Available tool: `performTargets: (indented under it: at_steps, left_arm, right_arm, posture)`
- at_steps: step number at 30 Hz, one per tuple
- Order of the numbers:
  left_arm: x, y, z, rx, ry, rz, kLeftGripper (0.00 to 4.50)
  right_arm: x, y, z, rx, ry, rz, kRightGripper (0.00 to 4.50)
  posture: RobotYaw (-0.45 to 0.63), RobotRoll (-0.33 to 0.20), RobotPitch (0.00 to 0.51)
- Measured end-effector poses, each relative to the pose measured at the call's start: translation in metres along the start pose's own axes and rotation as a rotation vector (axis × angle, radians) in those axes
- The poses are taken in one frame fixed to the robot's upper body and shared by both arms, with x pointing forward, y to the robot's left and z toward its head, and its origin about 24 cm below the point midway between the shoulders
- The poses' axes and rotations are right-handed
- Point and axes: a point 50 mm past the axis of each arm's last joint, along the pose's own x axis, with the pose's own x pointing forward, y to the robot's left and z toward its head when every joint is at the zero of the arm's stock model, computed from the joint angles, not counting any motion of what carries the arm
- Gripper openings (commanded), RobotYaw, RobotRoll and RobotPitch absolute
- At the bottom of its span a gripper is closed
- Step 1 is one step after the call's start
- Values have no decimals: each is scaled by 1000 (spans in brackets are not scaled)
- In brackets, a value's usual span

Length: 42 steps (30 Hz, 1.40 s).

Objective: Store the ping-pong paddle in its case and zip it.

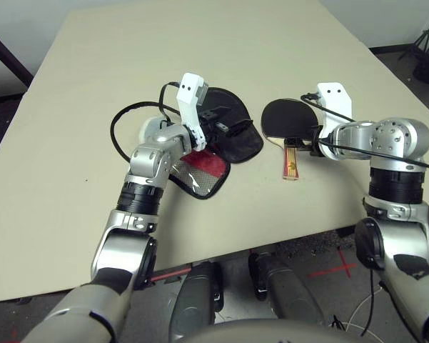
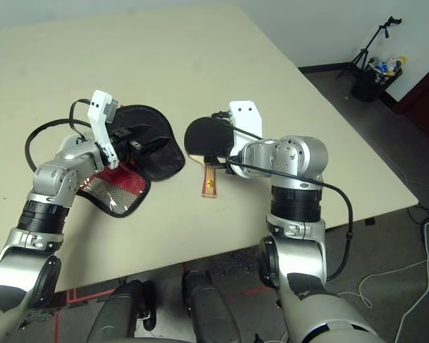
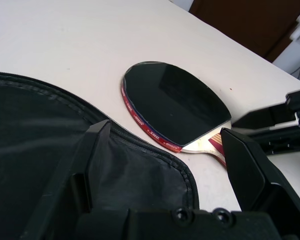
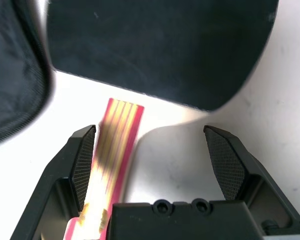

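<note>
We see the paddle (image 1: 289,123) lying flat on the table (image 1: 93,86), black face up, handle toward the robot, just right of the case (image 1: 225,132). The case lies open, its red and clear flap (image 1: 200,171) folded toward the robot. The left gripper (image 3: 164,165) sits over the case's dark fabric, jaws spread and holding nothing. The right gripper (image 4: 159,155) hangs over the paddle's handle, jaws spread, the handle beside its left finger (image 4: 82,160), not pinched.

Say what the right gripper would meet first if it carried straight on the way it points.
Probably the ping-pong paddle: the open right gripper points down at it, the handle lying between its jaws, by one side. Depth is unclear.
</note>
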Motion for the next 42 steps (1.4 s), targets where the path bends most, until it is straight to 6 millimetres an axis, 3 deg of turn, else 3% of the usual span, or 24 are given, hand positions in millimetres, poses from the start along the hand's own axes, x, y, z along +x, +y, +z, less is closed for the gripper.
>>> performTargets:
  at_steps: [27,42]
  left_arm:
    - [0,-2,0,-19,-28,37,4500]
    - [13,-10,-9,-67,-30,22,4500]
  right_arm:
    - [-1,-6,5,-112,131,44,4460]
    - [18,-24,19,-150,148,-9,4460]
  posture:
    - [-182,0,180]
    - [-241,0,183]
